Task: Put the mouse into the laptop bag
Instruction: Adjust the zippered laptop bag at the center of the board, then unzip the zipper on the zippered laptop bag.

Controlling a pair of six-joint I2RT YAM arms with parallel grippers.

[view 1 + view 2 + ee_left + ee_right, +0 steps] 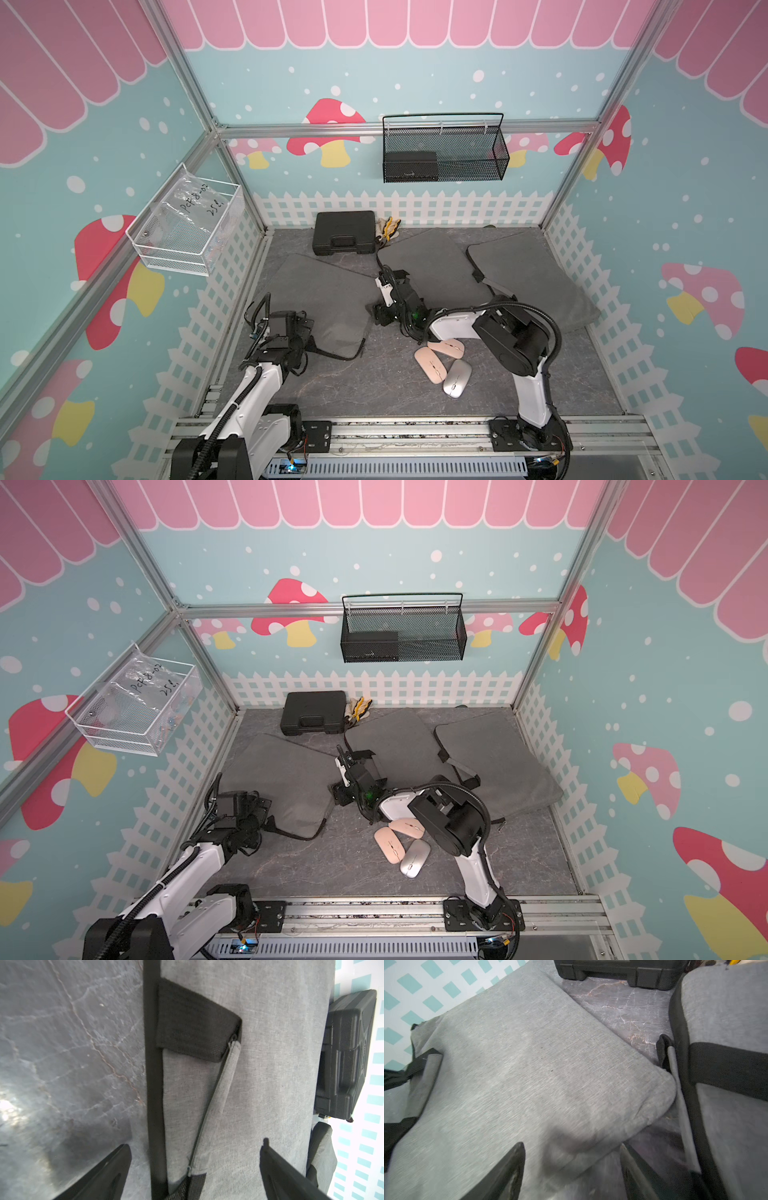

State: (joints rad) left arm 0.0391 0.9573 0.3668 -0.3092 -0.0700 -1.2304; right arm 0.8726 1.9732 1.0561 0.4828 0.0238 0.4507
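Observation:
Three grey laptop bags lie flat on the table in both top views: left (316,291), middle (424,262), right (532,278). Three mice sit together near the front: two pink (448,347) (430,365) and one silver (457,378). My left gripper (309,328) (195,1145) is open over the left bag's (259,1064) near edge, above its black strap and handle. My right gripper (376,309) (572,1145) is open and empty, straddling the left bag's (519,1074) right edge. It is well beyond the mice, which neither wrist view shows.
A black tool case (345,232) and work gloves (388,228) sit at the back. A black mesh basket (444,149) hangs on the back wall and a white wire basket (187,224) on the left wall. My right forearm (453,322) hangs just beyond the mice.

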